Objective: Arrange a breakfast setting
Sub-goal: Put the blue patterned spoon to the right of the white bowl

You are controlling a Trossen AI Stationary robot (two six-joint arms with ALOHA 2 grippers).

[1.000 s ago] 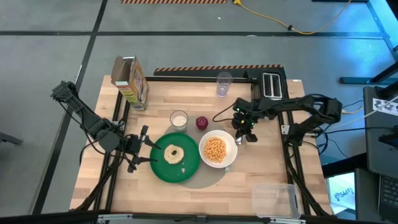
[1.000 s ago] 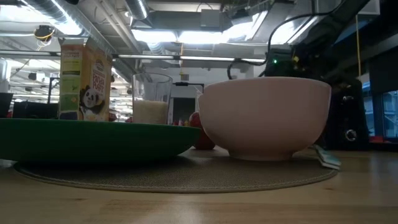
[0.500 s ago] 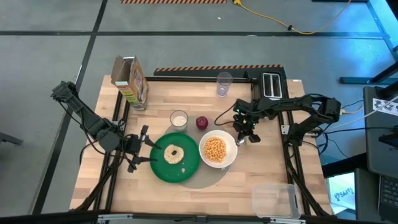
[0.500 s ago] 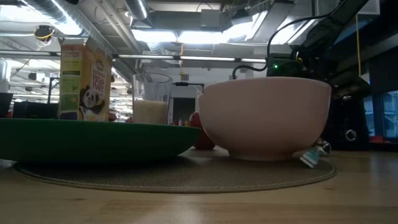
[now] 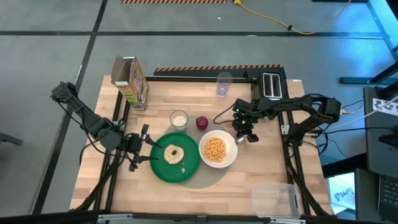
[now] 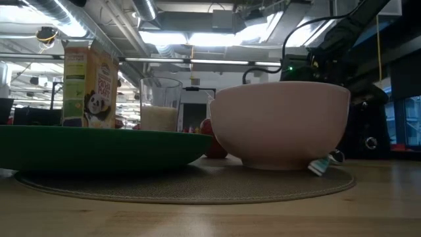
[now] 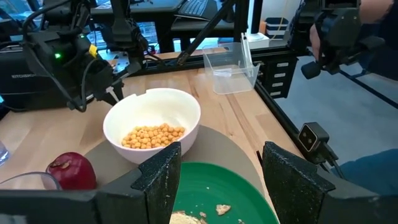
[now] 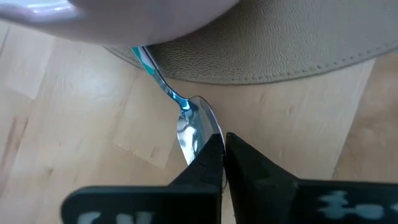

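High view: round green plate (image 5: 176,167) sits on round grey mat (image 5: 202,180), front centre of the wooden table (image 5: 267,165). Pale bagel (image 5: 173,154) lies on the plate, hole in the middle. White bowl (image 5: 217,150) just right of the plate, touching it, also on the mat, filled with yellow cereal balls (image 5: 216,149). Small milk glass (image 5: 179,119) behind the plate, milk in it. Red apple (image 5: 202,122) beside the glass, behind the bowl, a stem dimple showing in the left wrist view.

Silver spoon (image 8: 196,129) lies just right of the bowl, handle running under the bowl's edge at the mat rim, bowl end on bare wood; handle reflects blue. Right gripper (image 5: 247,135) pinched closed on the spoon's bowl end, fingers nearly together around it.

Left gripper (image 5: 142,153) at the plate's left rim, fingers spread apart, holding nothing, plate edge between them in the left wrist view.

Cereal box (image 5: 130,81) stands at the back left corner; panda picture on its front in the low view, print too small to read. Empty clear glass (image 5: 224,84) and toaster (image 5: 272,85) at the back, clear plastic tub (image 5: 275,200) at the front right.
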